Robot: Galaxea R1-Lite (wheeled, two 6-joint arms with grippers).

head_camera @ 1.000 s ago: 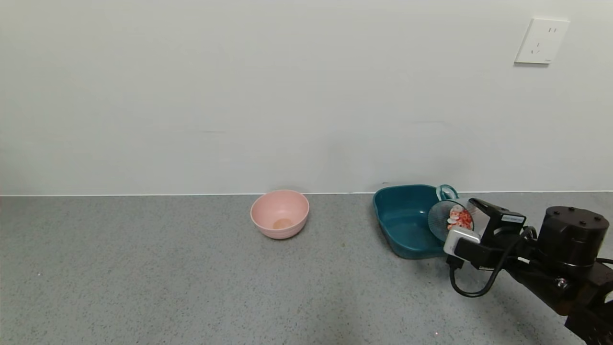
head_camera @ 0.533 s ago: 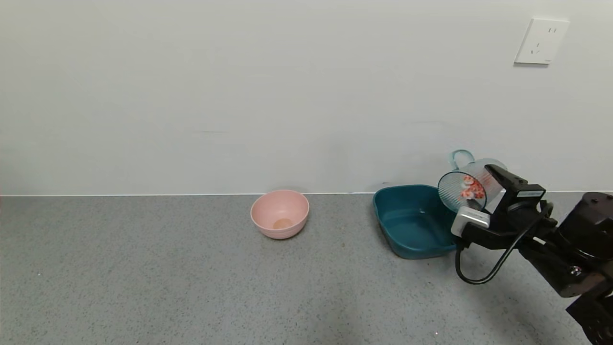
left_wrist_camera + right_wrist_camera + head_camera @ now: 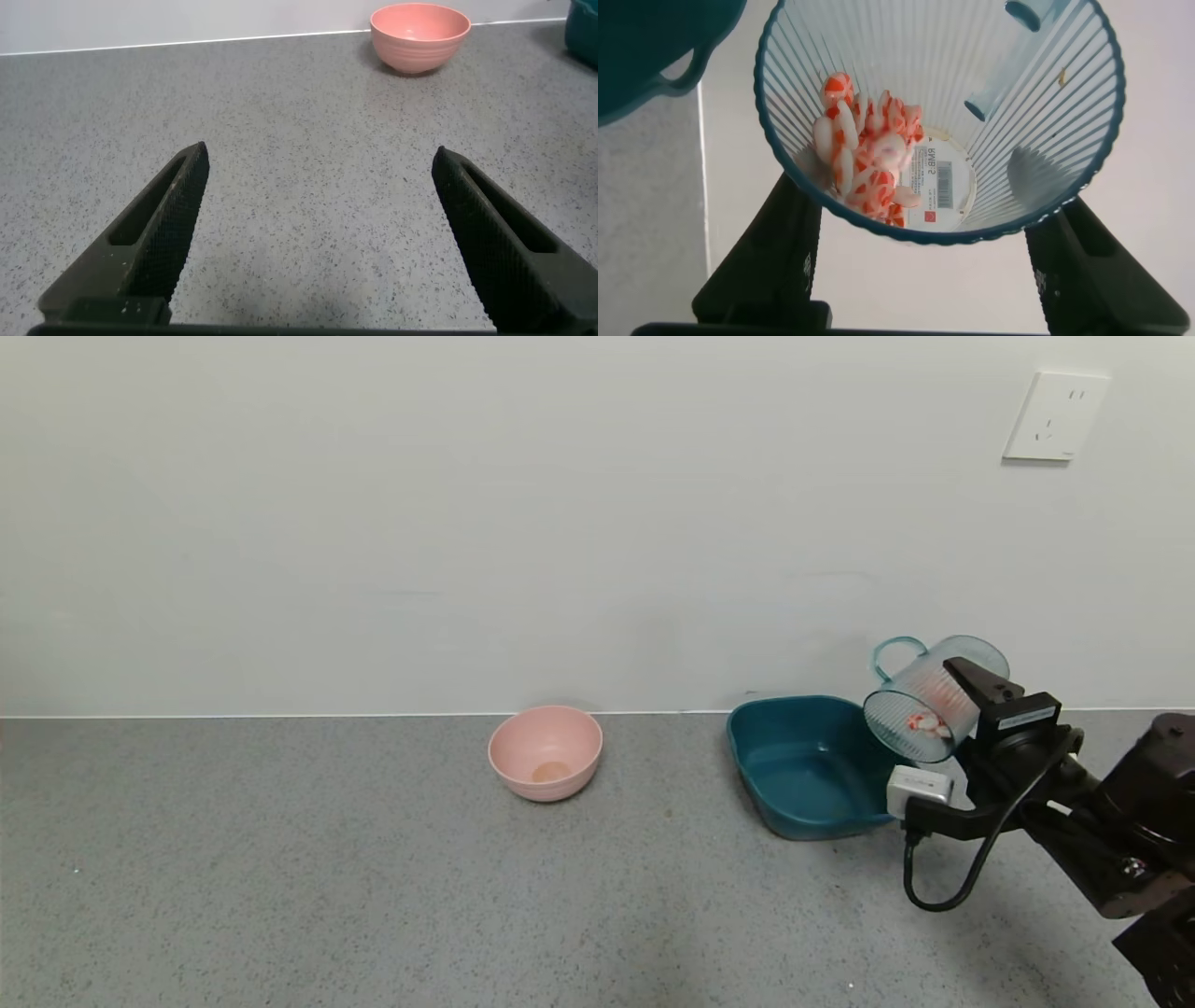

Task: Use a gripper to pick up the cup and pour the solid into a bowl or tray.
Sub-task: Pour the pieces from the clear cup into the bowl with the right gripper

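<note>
My right gripper (image 3: 966,709) is shut on the ribbed blue-green cup (image 3: 936,695) and holds it in the air above the right rim of the dark teal basin (image 3: 794,775). The cup is tilted, mouth down-left toward the basin, loop handle up. The pink-orange and white solid (image 3: 926,722) lies inside on the lower wall. In the right wrist view the fingers (image 3: 775,252) flank the cup (image 3: 990,103), with the solid (image 3: 867,154) inside and a basin corner (image 3: 654,47) beyond. My left gripper (image 3: 320,159) is open and empty over bare counter.
A round pink bowl (image 3: 546,751) stands on the grey counter left of the basin, near the wall; it also shows in the left wrist view (image 3: 420,35). A white wall socket (image 3: 1057,415) is at upper right. The wall runs right behind the basin.
My right gripper lifted the cup from low at the basin's right rim up into the air, then shifted slightly right and tipped its mouth more downward. The solid stays inside the cup.
</note>
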